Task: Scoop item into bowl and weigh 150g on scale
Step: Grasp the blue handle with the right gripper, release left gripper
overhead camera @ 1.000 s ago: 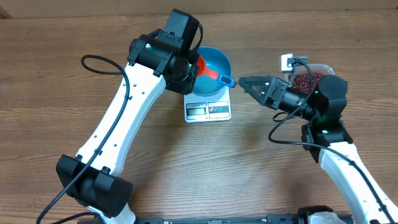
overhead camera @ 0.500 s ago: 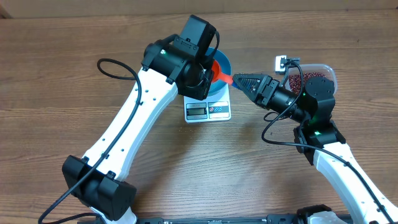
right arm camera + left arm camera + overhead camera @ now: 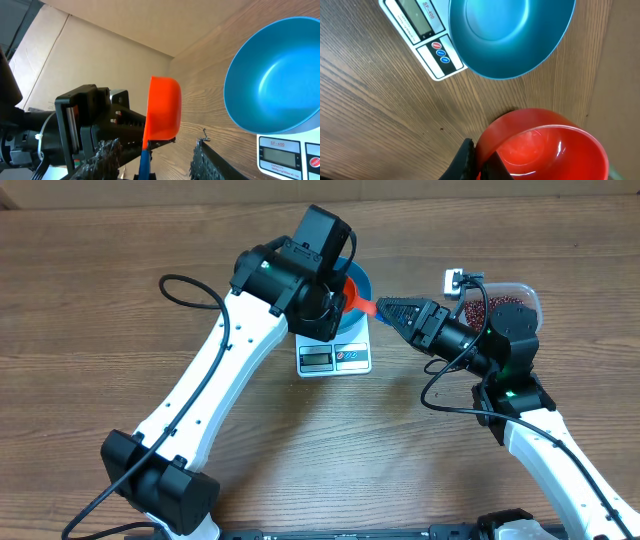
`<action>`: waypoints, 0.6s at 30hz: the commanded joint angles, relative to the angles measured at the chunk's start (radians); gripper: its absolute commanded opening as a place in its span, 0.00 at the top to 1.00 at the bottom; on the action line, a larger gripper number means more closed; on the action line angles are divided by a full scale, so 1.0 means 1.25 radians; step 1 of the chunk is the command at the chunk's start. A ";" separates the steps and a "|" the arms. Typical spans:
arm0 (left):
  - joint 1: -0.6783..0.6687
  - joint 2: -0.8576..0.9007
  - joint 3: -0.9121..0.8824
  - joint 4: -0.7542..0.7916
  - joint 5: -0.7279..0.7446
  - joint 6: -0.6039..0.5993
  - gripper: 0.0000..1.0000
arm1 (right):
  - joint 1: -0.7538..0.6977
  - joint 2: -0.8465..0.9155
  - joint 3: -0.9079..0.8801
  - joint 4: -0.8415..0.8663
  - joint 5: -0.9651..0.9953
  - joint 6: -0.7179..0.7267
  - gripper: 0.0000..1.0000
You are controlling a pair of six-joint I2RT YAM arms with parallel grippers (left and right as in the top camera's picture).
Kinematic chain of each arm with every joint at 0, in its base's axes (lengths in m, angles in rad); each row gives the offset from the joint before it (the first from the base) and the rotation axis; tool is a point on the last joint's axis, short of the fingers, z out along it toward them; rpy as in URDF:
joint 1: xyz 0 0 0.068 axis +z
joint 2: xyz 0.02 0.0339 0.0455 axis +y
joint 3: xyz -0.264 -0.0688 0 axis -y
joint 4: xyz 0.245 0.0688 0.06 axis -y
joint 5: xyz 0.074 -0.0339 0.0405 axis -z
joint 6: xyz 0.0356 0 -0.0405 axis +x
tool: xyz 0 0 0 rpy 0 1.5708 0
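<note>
My left gripper (image 3: 480, 147) is shut on the wall of a red scoop (image 3: 545, 150), holding it above the blue bowl (image 3: 510, 35). The bowl stands on the white scale (image 3: 335, 357), and its inside shows only bare blue. In the right wrist view the scoop's red cup (image 3: 162, 107) faces sideways and its blue handle (image 3: 145, 165) runs down between my right fingers. My right gripper (image 3: 156, 145) straddles that handle with a gap on each side. The dark red beans (image 3: 490, 308) lie in a clear tub behind the right arm.
The left arm (image 3: 230, 360) arches over the table and covers most of the bowl from above. The clear tub (image 3: 528, 292) stands at the back right, close to the right arm's elbow. A black cable (image 3: 180, 280) loops off the left arm.
The left arm carried the scoop to the right, still over the bowl. The right arm reached left until its fingers came around the blue handle, and its jaws narrowed.
</note>
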 commanded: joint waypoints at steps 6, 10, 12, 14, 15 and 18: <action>-0.011 -0.008 0.007 -0.001 -0.010 -0.049 0.96 | 0.004 -0.001 0.017 0.005 0.010 0.021 0.52; -0.013 -0.008 0.007 -0.001 -0.015 -0.049 0.96 | 0.004 -0.001 0.017 0.005 0.010 0.028 0.55; -0.016 -0.008 0.007 -0.001 -0.015 -0.049 0.96 | 0.004 -0.001 0.017 0.005 0.010 0.028 0.61; -0.019 -0.008 0.007 -0.001 -0.016 -0.059 0.96 | 0.004 -0.001 0.017 0.005 0.010 0.044 0.66; -0.021 -0.008 0.007 -0.001 -0.017 -0.065 0.96 | 0.004 -0.001 0.017 0.005 0.010 0.050 0.67; -0.028 -0.008 0.007 -0.001 -0.033 -0.077 0.96 | 0.004 -0.001 0.017 0.005 0.010 0.058 0.69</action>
